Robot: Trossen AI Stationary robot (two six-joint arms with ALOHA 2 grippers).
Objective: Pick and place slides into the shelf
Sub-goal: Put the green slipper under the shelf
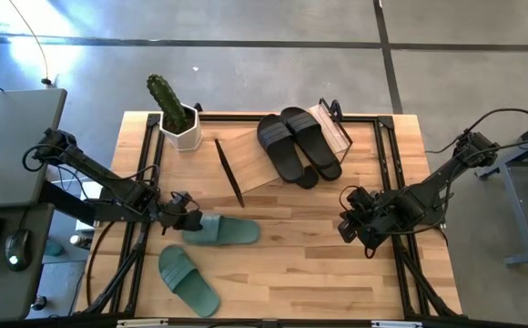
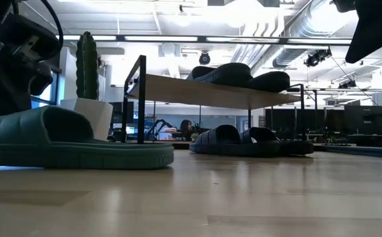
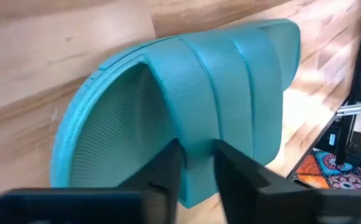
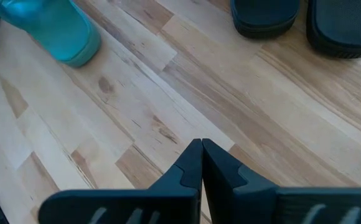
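Observation:
My left gripper [image 1: 189, 221] [image 3: 198, 171] is shut on a sage green slide [image 1: 226, 230] [image 2: 66, 141] at the table's left middle. A second green slide [image 1: 188, 281] lies sole down nearer the near edge. The shelf [image 1: 250, 162] [image 2: 211, 92] stands at the far middle. Two black slides [image 1: 298, 144] [image 2: 237, 74] rest on its top board, and two more [image 2: 247, 141] sit beneath it. My right gripper [image 1: 350, 225] [image 4: 201, 163] is shut above bare table right of centre. My left gripper pinches the green slide's broad strap [image 3: 199, 134] at its side, where it comes down toward the sole. One finger [image 3: 166, 169] is in the foot opening and the other is outside. It comes from the table's left, slanting down. In the low view the sole lies flat on the table.
A white pot with a cactus [image 1: 175, 117] [image 2: 89, 99] stands at the far left corner beside the shelf. A thin dark frame forms the shelf's left side. Bare wood [image 1: 309, 273] spreads across the near middle and right.

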